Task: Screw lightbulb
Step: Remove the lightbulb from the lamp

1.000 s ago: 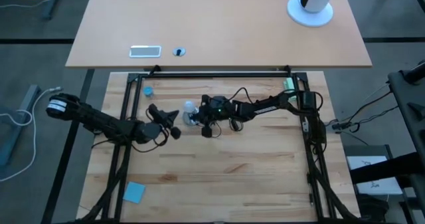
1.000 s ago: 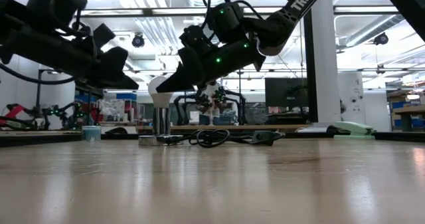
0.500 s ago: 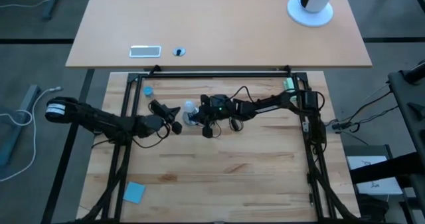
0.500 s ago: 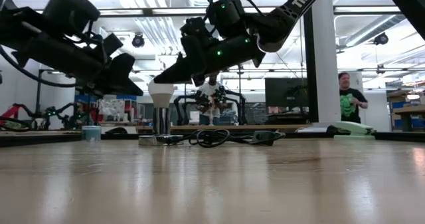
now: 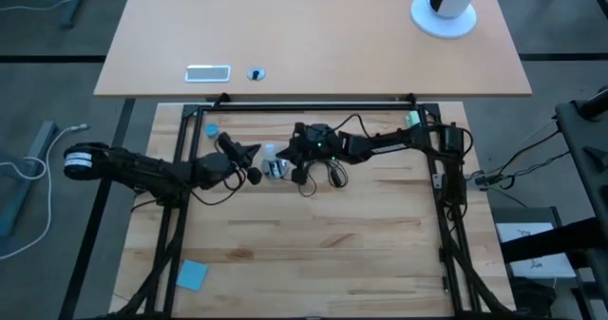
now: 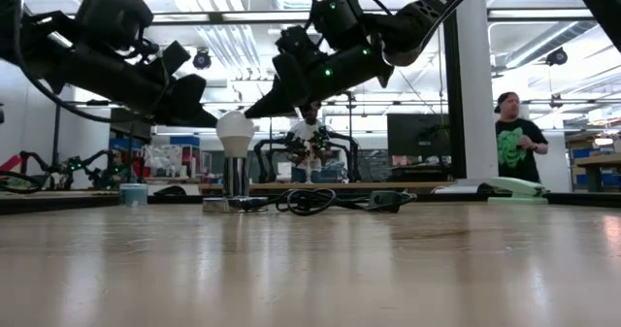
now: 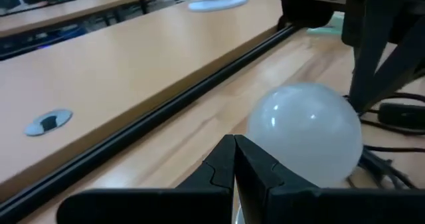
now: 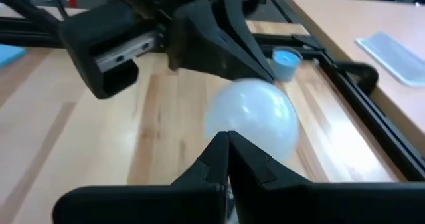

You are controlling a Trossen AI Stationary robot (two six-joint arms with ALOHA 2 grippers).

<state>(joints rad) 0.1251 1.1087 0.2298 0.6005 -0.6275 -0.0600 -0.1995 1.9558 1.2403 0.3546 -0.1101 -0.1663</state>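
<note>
Where the camera looks straight down, the bulb (image 5: 271,152) stands upright near the middle of the table's (image 5: 313,254) far edge, seated on the socket (image 5: 276,169), whose cord (image 5: 334,175) loops off to the right. Left gripper (image 5: 250,160) reaches in from the left and right gripper (image 5: 288,155) from the right, their tips flanking the bulb, each with its fingers pressed together and holding nothing. A blue cap (image 5: 211,128) lies near the far left corner; a blue card (image 5: 192,274) lies near the near left corner.

At table height, the bulb (image 6: 235,130) rises white above its silvery base on the socket (image 6: 231,204). Left gripper (image 6: 206,119) points at the bulb's left shoulder and right gripper (image 6: 254,111) at its right, both just beside the glass; contact cannot be told. The cord (image 6: 320,200) coils on the table to the right. A person (image 6: 513,145) stands in the room beyond.

From the left wrist, closed fingers (image 7: 229,167) lie just before the bulb (image 7: 307,132).

From the right wrist, closed fingers (image 8: 224,157) lie just before the bulb (image 8: 251,119), with the left gripper (image 8: 263,71) beyond it and the cap (image 8: 286,62) near the table's frame.
</note>
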